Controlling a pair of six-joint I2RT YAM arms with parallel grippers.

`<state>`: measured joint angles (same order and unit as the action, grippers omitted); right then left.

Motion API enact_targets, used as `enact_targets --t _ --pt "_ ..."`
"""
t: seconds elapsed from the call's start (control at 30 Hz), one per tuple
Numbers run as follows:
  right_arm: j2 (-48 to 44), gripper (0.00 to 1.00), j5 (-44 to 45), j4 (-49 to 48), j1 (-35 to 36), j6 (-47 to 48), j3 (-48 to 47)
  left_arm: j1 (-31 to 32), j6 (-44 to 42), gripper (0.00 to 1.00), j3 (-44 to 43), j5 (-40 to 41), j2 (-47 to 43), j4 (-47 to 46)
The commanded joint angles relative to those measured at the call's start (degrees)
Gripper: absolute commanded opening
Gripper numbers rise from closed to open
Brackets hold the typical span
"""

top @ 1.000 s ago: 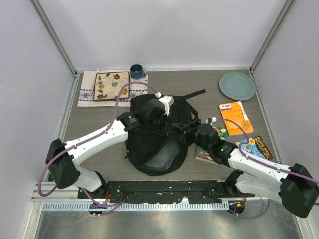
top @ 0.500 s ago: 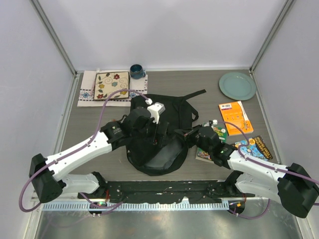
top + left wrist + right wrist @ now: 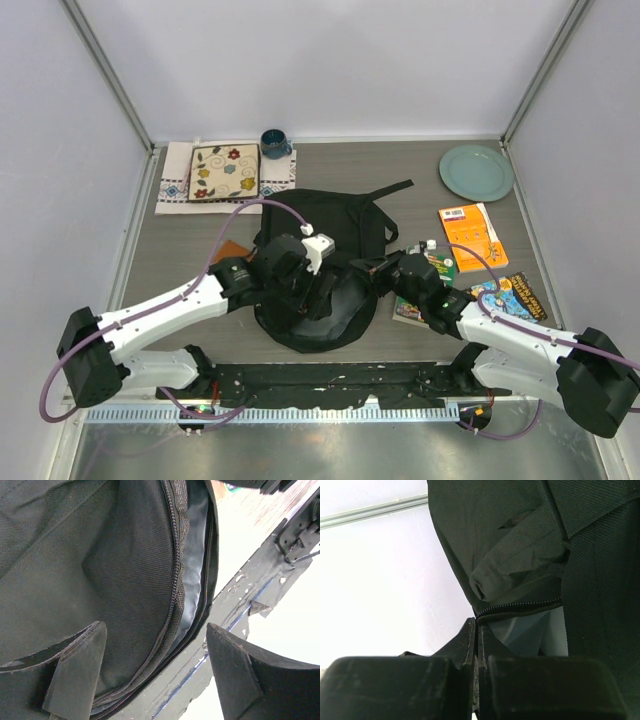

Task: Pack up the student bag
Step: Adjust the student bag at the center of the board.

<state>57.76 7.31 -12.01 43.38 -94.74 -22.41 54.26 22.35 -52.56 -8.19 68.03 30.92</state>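
The student bag (image 3: 345,215) is a black backpack lying flat mid-table, its zip mouth toward the near edge. My left gripper (image 3: 318,292) hovers over the bag's near half. In the left wrist view it (image 3: 156,667) stands open, with only the bag's fabric and open zip (image 3: 172,595) below the gap and nothing held. My right gripper (image 3: 372,268) sits at the bag's right edge. The right wrist view shows it (image 3: 477,626) shut, pinching the bag's zip edge (image 3: 520,607), with pale lining showing inside.
Right of the bag lie an orange book (image 3: 468,230), a green book (image 3: 428,290) partly under the right arm and a colourful book (image 3: 517,297). A green plate (image 3: 476,172) is at back right. A blue mug (image 3: 275,143) and floral mat (image 3: 224,172) are at back left. A brown flat item (image 3: 232,250) is left of the bag.
My left gripper has let go and opened, sliding toward the bag's near edge. My right gripper has closed on the bag's zip edge. The brown item left of the bag is now uncovered.
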Motion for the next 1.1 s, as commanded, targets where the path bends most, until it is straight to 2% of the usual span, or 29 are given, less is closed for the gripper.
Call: enact_targets --t 0.0,0.17,0.2,0.23,0.27,0.3,0.33,0.37,0.43,0.47,0.53,0.57,0.63,0.7,0.73,0.87,1.07 --pt "-0.19 0.00 -0.01 -3.28 -0.22 0.70 -1.05 1.20 -1.78 0.80 0.43 1.33 1.22 -0.24" --pt "-0.45 0.00 -0.02 -3.28 -0.22 0.78 -0.70 1.73 -0.99 0.65 0.96 0.72 2.98 -2.70" --pt "-0.71 0.00 0.07 -3.11 -0.31 0.87 -0.79 1.81 -0.90 0.60 0.96 0.71 3.42 -2.96" --pt "-0.98 0.00 0.25 -2.93 -0.22 1.57 -0.79 1.90 -0.64 0.49 0.88 0.71 4.38 -3.40" --pt "-1.68 0.01 0.42 -1.89 -0.22 2.10 -0.88 1.90 -0.47 0.45 0.88 0.80 4.57 -3.75" --pt "-2.20 0.03 0.51 -1.01 -0.31 2.97 -1.14 1.90 -0.38 0.40 0.61 0.89 5.09 -4.02" --pt "-2.82 0.07 0.69 0.39 -0.22 6.03 -2.18 1.90 -0.20 0.30 0.44 1.06 5.79 -4.11" --pt "-4.48 0.23 1.56 4.50 -0.31 8.23 -3.07 1.90 0.23 0.26 0.17 2.11 6.06 -4.02" --pt "-6.77 0.44 2.96 11.62 -0.22 12.81 -6.22 1.90 0.59 0.17 -0.88 3.08 7.02 -3.59" --pt "-8.26 0.56 3.93 20.79 -0.22 16.57 -7.37 1.90 1.29 0.14 -1.32 3.78 7.20 -3.32" --pt "-14.23 0.65 7.36 29.02 -0.22 19.23 -9.74 1.90 1.91 0.08 -2.81 5.81 7.73 -2.27" --pt "-16.77 0.69 8.58 36.63 -0.22 20.46 -10.19 1.90 2.61 0.06 -3.95 6.33 7.99 -2.00" --pt "-23.54 0.72 10.96 44.48 -0.22 21.08 -10.28 1.99 3.57 0.02 -5.18 7.66 8.17 -0.86" --pt "-28.37 0.73 10.01 48.03 -0.13 20.91 -9.93 1.90 4.45 0.02 -7.47 9.85 8.00 -0.42" --pt "-29.10 0.81 9.13 49.61 -0.22 20.91 -9.23 1.90 4.98 0.02 -8.17 10.38 7.82 -0.33" --pt "-26.13 0.81 5.18 50.51 -0.05 21.43 -8.00 1.82 6.39 0.01 -13.17 12.40 7.91 -0.24" --pt "-16.19 0.82 3.23 44.01 2.76 24.16 -9.83 1.81 6.83 0.00 -18.54 12.75 10.54 2.30"
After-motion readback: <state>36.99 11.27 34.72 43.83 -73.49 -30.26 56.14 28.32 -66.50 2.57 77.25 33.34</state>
